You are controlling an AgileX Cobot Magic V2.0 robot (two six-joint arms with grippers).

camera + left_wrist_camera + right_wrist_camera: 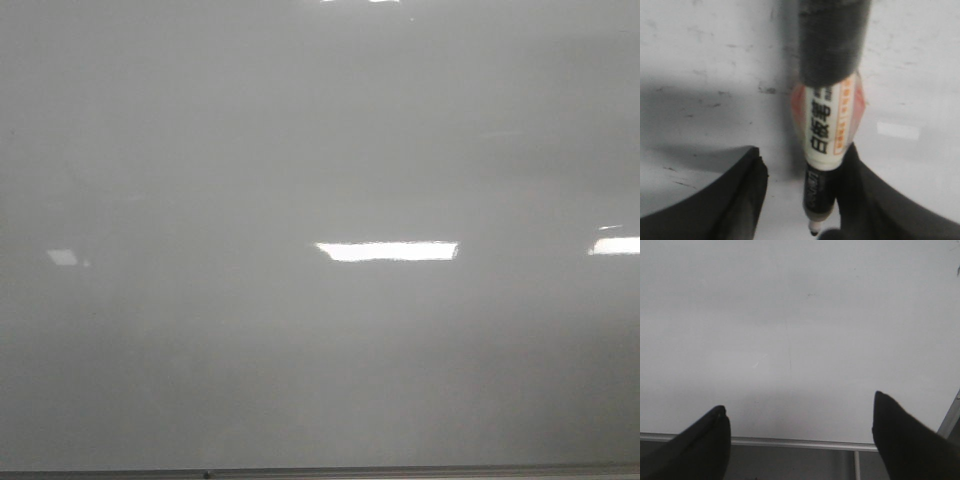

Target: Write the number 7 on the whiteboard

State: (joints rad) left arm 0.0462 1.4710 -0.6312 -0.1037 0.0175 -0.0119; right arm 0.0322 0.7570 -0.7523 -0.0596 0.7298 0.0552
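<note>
Grey board (320, 150) w/ glare strips, no ink seen. Left gripper (800, 200) pinching a marker (824, 125), tip near board. Right gripper (800, 440) fingers spread wide.

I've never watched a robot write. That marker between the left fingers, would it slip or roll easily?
Probably yes. The marker has a round, smooth-looking barrel, so it would likely roll if set down. It looks rigid and light. It seems to lean on one finger of the left gripper with a gap at the other, so pressing on the whiteboard might shift it.
</note>
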